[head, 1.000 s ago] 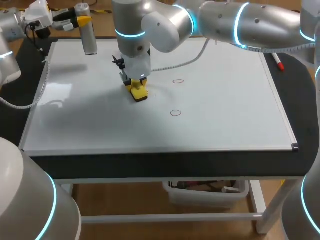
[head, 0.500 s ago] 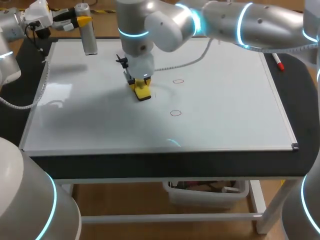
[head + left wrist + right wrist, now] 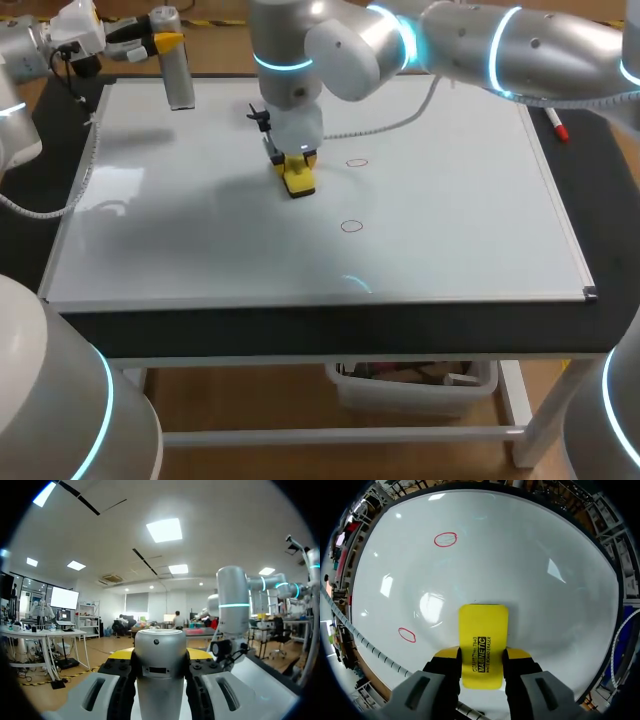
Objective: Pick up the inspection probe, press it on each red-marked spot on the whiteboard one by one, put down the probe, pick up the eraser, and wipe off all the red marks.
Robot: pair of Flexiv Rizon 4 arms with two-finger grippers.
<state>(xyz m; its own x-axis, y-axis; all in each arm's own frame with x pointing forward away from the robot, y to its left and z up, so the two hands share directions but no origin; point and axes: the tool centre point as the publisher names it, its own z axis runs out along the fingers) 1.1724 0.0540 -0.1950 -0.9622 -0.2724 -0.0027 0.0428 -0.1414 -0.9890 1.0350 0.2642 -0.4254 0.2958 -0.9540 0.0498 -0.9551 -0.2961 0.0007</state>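
- The yellow eraser point(image 3: 299, 180) is pinched between the two fingers of the right gripper point(image 3: 294, 164), which close on its long sides.
- In the right wrist view the eraser point(image 3: 483, 640) is seen lying flat on the whiteboard point(image 3: 530, 570), with its front end reaching out ahead of the right gripper point(image 3: 482, 656).
- One red mark point(image 3: 445, 539) is seen well ahead of the right gripper, and a second red mark point(image 3: 407, 634) lies just off to one side of its fingers; neither is touched by the eraser.
- In the head view both red marks point(image 3: 357, 162) point(image 3: 351, 226) are found on the whiteboard point(image 3: 450, 220), near the held eraser.
- The inspection probe point(image 3: 161, 680), a grey cylinder, is clamped upright between the fingers of the left gripper point(image 3: 160, 656).
- In the head view the inspection probe point(image 3: 178, 75) is held by the left gripper point(image 3: 160, 43) over the whiteboard's far corner, well apart from the right gripper.
- A red-capped marker pen point(image 3: 555, 125) is seen on the black tabletop point(image 3: 615, 210), just beside the whiteboard's edge and far from both grippers.
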